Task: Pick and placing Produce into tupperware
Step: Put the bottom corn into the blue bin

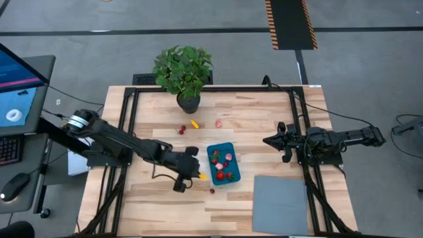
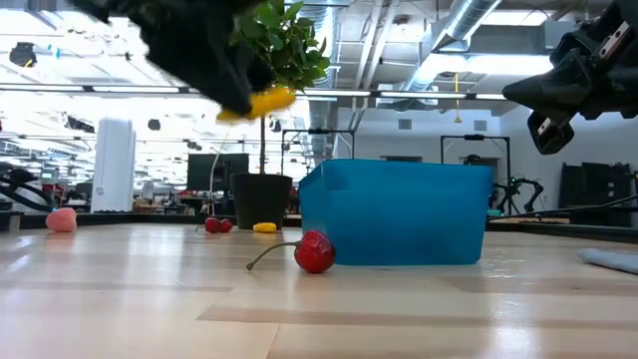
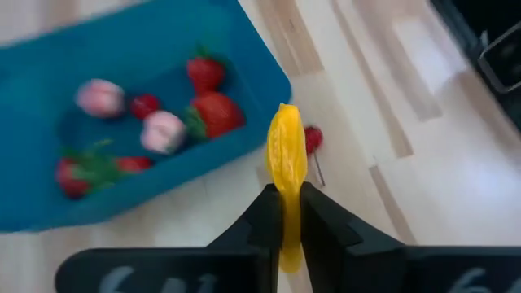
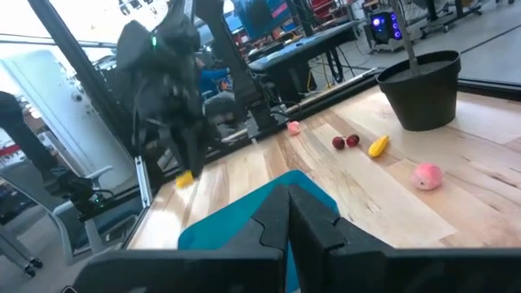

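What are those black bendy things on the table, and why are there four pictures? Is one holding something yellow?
They are two robot arms, each ending in a two-finger gripper. One camera looks down from above, one sits at table height, and one rides on each wrist. The left gripper is pinching a yellow piece beside the blue tub, which already has strawberries and pink pieces inside. The right gripper waits, shut and empty, on the other side of the tub. On the wooden table are a potted plant, a cherry, more little fruits and a grey mat.
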Motion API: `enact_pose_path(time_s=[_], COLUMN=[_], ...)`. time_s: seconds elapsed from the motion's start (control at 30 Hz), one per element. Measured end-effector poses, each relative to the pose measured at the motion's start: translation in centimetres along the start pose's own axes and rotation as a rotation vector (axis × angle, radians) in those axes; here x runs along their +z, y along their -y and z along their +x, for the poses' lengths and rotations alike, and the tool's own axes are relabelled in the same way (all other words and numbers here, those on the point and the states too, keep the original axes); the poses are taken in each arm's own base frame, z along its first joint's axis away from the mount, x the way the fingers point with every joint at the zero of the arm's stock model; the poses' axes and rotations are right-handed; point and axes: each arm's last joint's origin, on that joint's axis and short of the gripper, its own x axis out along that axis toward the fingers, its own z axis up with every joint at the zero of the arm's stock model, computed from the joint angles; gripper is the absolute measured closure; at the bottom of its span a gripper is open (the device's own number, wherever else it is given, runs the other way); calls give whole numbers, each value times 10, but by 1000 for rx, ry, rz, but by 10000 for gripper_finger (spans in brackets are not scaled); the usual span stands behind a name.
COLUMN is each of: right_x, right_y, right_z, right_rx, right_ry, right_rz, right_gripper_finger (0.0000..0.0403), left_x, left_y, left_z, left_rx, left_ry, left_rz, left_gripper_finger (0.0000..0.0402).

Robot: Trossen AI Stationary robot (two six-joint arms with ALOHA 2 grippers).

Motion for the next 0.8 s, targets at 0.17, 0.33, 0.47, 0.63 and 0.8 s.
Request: enact_pose_path(time_s=[0.17, 0.33, 0.47, 0.63, 0.8], right_x=[0, 0, 0, 0, 0], right_y=[0, 0, 0, 0, 0], right_z=[0, 0, 0, 0, 0], right_rx=[3, 3, 3, 3, 2], right_ry=[-1, -3, -3, -3, -2], right_rz=[-5, -35, -41, -55, -63], right_gripper_finger=[374, 373, 370, 374, 373], left_x=[11, 14, 1, -32, -68], left_y=[-3, -8, -10, -13, -17], left_z=[-41, -85, -123, -159, -181], left_rx=[46, 69, 102, 228, 322], left_ry=[95, 308, 483, 630, 768], left_rz=[-8, -25, -47, -95, -187], left_gripper_finger=[374, 373, 373, 373, 372])
